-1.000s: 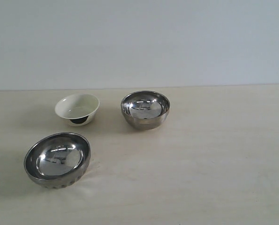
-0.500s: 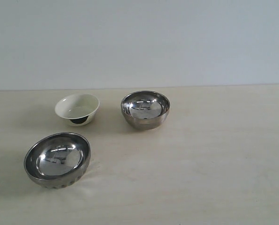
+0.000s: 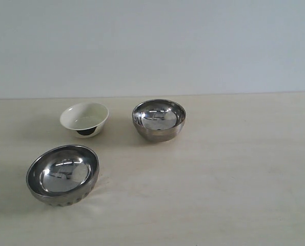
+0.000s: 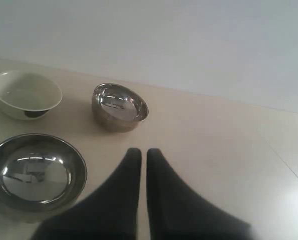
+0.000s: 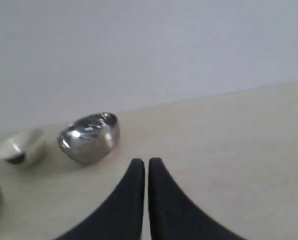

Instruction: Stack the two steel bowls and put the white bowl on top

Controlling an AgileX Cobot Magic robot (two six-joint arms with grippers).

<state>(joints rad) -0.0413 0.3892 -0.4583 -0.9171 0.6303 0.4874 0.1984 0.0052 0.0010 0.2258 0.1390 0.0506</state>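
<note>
Exterior view: three bowls stand open side up on a pale table (image 3: pixel 234 169) before a plain light wall (image 3: pixel 152 46), none stacked. The smooth steel bowl (image 3: pixel 159 119) sits toward the back, and everything below is placed from it. The white bowl (image 3: pixel 84 119) stands to its left, level with it and clear of it, slightly tilted, with its dark base showing at the lower front. The dimpled steel bowl (image 3: pixel 63 174) lies further left of the smooth steel bowl and nearer the camera, well apart from it and apart from the white bowl as well. Both steel bowls are empty and mirror the surroundings; the white bowl is empty too. In the left wrist view, the left gripper (image 4: pixel 139 152) hangs over bare table short of the smooth steel bowl, touching nothing. Its dark jaws are drawn nearly together, leaving only a thin slit, and nothing is held between them. In the right wrist view, the right gripper (image 5: pixel 142 162) is likewise over bare table, near the smooth steel bowl but clear of it. Its jaws are narrowed to a thin slit and hold nothing.
</note>
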